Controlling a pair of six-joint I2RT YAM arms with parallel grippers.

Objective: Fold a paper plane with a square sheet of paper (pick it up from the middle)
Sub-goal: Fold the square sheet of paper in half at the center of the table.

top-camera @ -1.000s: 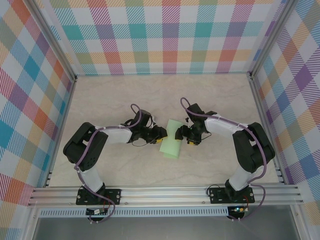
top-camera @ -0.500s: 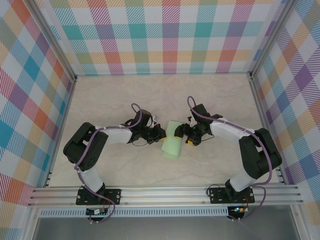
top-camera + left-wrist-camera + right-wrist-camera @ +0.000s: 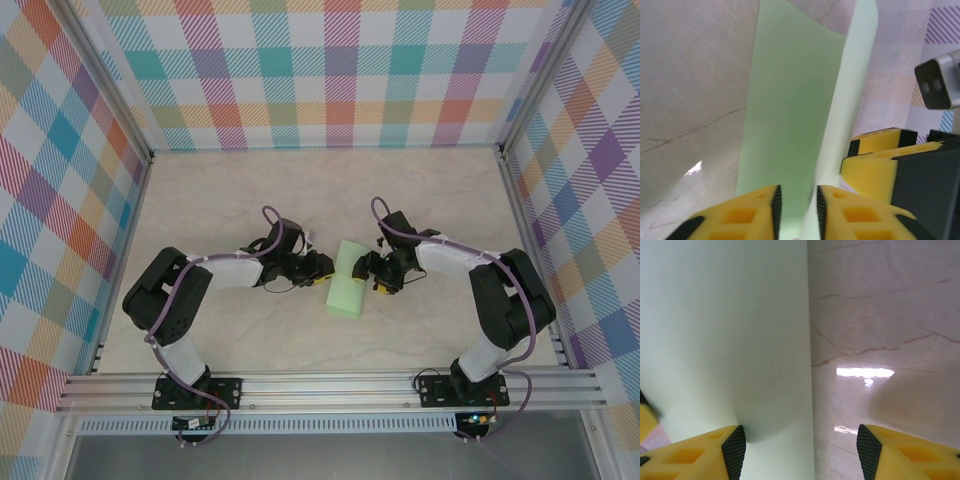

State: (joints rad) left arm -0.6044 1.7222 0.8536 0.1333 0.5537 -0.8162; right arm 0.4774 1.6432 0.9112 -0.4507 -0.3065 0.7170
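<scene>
Thin pale-green square sheet of paper point(image 3: 346, 280), folded over, sits on the marble-look table point(image 3: 220, 200) right between the 2 grippers, long axis running near-to-far. Left gripper point(image 3: 796, 196) shows a narrow gap at its left edge. Right gripper point(image 3: 797, 437) straddles the right edge, spread wide. Both look equally close.

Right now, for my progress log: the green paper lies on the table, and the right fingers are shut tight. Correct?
No: the right wrist view shows the right fingers standing wide apart. The green paper does lie on the table.
</scene>
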